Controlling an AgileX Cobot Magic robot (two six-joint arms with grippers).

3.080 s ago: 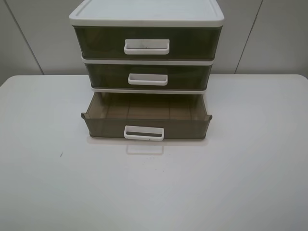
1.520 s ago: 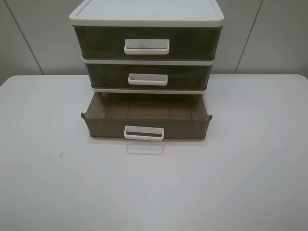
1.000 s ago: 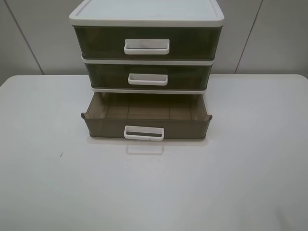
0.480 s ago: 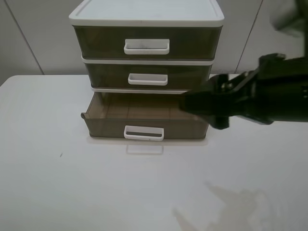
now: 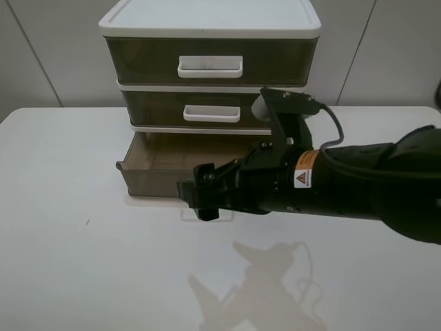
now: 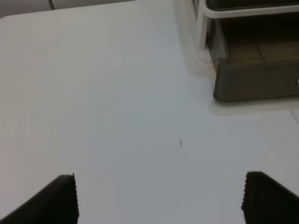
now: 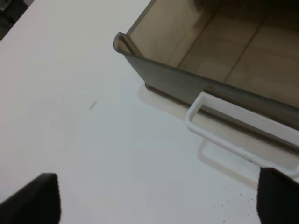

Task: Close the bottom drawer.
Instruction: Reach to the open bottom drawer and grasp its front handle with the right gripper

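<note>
Projecting from the white-framed unit (image 5: 207, 24) on the counter (image 5: 69, 262), the bottom drawer (image 5: 148, 181) is faced by the right tool (image 5: 201, 196), held spread near its handle (image 7: 243, 113); the left tool (image 6: 163, 200) is likewise spread.

The bottom drawer (image 5: 153, 176), shallow, wide and of smoky brown translucent plastic, stands pulled out level toward the bench's front edge, its floor (marked in squares) open to view. Its white loop handle (image 7: 195, 110) sits mid-front. The drawer lies midway along the back edge.
</note>
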